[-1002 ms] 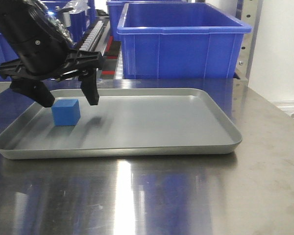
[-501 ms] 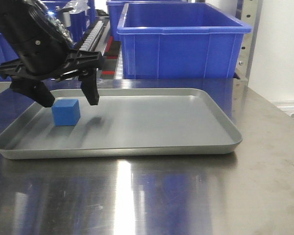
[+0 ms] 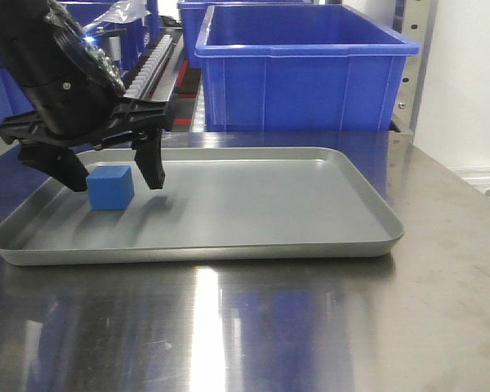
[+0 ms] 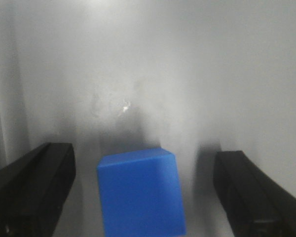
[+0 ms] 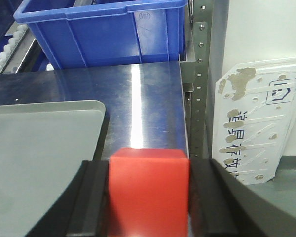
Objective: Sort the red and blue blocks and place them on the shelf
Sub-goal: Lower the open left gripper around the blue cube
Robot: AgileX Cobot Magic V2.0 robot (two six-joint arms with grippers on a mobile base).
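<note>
The blue block rests on the left part of the grey tray. My left gripper is open and straddles the block, one black finger on each side. The left wrist view shows the blue block between the two fingers with a gap on both sides. My right gripper is shut on the red block, held above the steel tabletop just past the tray's corner. The shelf's white roller tracks run behind the tray.
A big dark-blue bin stands on the rack right behind the tray, and more blue bins sit further left. A perforated steel upright and a worn white sign lie off the table's right edge.
My left gripper has dropped a little lower around the blue block, still open. The blue block has not moved.
</note>
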